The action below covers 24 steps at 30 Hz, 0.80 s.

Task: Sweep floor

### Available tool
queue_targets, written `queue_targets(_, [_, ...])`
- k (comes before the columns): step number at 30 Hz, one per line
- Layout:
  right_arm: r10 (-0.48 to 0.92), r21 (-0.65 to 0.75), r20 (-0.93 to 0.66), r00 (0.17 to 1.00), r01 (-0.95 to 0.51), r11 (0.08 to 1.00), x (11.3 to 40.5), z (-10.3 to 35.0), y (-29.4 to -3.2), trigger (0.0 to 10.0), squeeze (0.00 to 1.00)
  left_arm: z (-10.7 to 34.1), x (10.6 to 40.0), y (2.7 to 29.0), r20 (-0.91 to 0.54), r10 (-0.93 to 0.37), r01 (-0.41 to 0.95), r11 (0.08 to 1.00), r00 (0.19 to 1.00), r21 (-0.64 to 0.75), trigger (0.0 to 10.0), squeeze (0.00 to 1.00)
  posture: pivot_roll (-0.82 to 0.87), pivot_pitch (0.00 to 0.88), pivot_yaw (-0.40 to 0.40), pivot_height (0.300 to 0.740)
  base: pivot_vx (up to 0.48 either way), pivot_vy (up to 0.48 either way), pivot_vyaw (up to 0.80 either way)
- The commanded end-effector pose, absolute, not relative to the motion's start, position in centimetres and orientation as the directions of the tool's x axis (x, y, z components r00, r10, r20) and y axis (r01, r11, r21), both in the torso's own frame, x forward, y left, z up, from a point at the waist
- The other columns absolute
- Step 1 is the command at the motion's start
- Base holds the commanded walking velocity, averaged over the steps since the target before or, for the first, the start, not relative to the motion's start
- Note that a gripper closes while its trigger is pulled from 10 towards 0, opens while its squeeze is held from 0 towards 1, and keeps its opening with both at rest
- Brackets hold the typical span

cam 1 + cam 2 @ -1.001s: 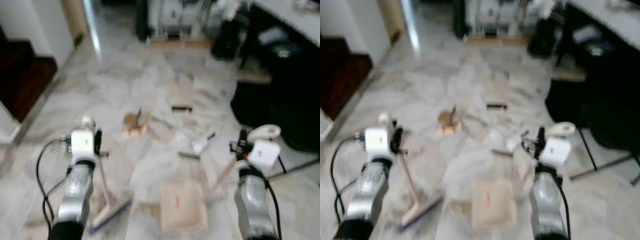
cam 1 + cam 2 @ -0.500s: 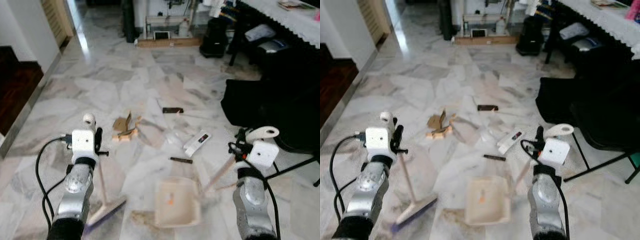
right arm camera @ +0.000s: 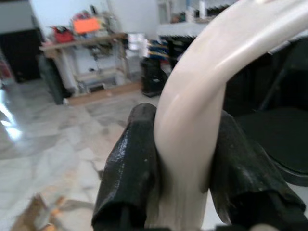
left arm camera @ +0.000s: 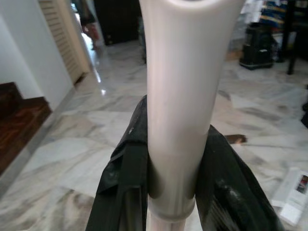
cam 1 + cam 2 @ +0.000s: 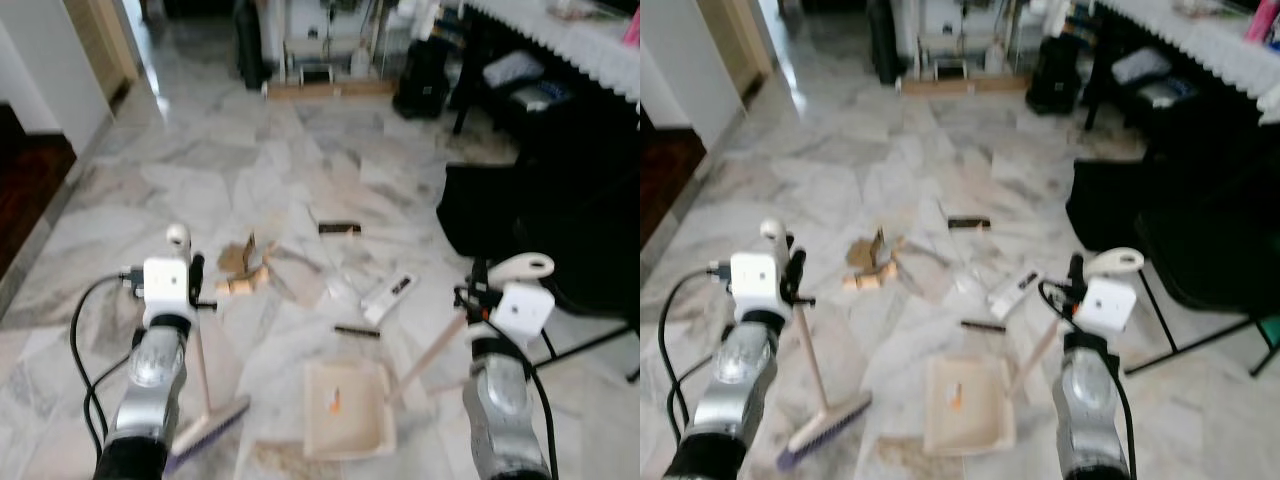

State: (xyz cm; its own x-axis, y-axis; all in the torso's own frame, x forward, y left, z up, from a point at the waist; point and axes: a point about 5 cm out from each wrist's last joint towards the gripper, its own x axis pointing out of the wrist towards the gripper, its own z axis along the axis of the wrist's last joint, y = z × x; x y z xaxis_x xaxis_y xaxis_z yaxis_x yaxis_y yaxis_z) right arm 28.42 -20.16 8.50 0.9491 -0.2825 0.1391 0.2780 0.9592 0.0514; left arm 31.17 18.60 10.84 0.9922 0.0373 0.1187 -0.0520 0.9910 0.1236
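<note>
My left gripper [image 5: 192,289] is shut on the pale handle of a broom [image 5: 198,362], whose purple-bristled head [image 5: 207,433] rests on the marble floor. My right gripper [image 5: 476,297] is shut on the cream handle of a dustpan [image 5: 345,408], which lies flat on the floor between my arms with a small orange scrap inside. Ahead of the pan lie litter pieces: brown cardboard scraps [image 5: 243,268], a dark strip [image 5: 356,331], a white wrapper [image 5: 388,294] and a dark bar [image 5: 339,228]. Each handle sits clamped between the black fingers [image 4: 125,192] [image 3: 130,178].
A black chair and dark bags [image 5: 520,215] stand at the right beside a cloth-covered table [image 5: 560,30]. Shelving and clutter [image 5: 330,50] line the far wall. A dark wooden step [image 5: 25,190] and white wall are at the left. Open marble floor [image 5: 200,170] stretches ahead.
The view has steadied and shifted; the litter now sits slightly farther down the picture. Both grippers keep their hold on the broom and dustpan handles.
</note>
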Motion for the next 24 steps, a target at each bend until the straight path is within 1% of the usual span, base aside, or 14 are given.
queue_targets(1, [-0.273, 0.044, 0.200, 0.941, 0.270, 0.962, 28.91, 9.83, -20.15, 10.0, 0.00, 11.68, 31.30, 19.06, 0.156, 0.044, -0.063, 0.990, 0.987, 0.123, 10.0, 0.00, -0.07, 0.000, 0.018, 0.740, 0.277, 0.000, 0.00])
queue_targets(10, [-0.272, 0.056, 0.190, 0.943, 0.266, 0.962, 29.17, 9.84, -20.19, 10.0, 0.00, 11.68, 31.43, 18.92, 0.157, 0.044, -0.064, 0.991, 0.987, 0.120, 10.0, 0.00, -0.07, 0.000, 0.014, 0.740, 0.274, 0.000, 0.00])
queue_targets(14, [-0.275, 0.056, 0.187, 0.943, 0.269, 0.962, 29.20, 9.78, -20.25, 10.0, 0.00, 11.69, 31.47, 19.08, 0.156, 0.048, -0.068, 0.990, 0.987, 0.120, 10.0, 0.00, -0.06, 0.003, 0.014, 0.740, 0.273, 0.000, -0.80])
queue_targets(24, [-0.274, 0.052, 0.198, 0.941, 0.269, 0.962, 29.11, 9.86, -20.13, 10.0, 0.00, 11.68, 31.35, 19.23, 0.157, 0.053, -0.073, 0.990, 0.986, 0.122, 10.0, 0.00, -0.06, 0.012, 0.016, 0.740, 0.272, 0.000, 0.00])
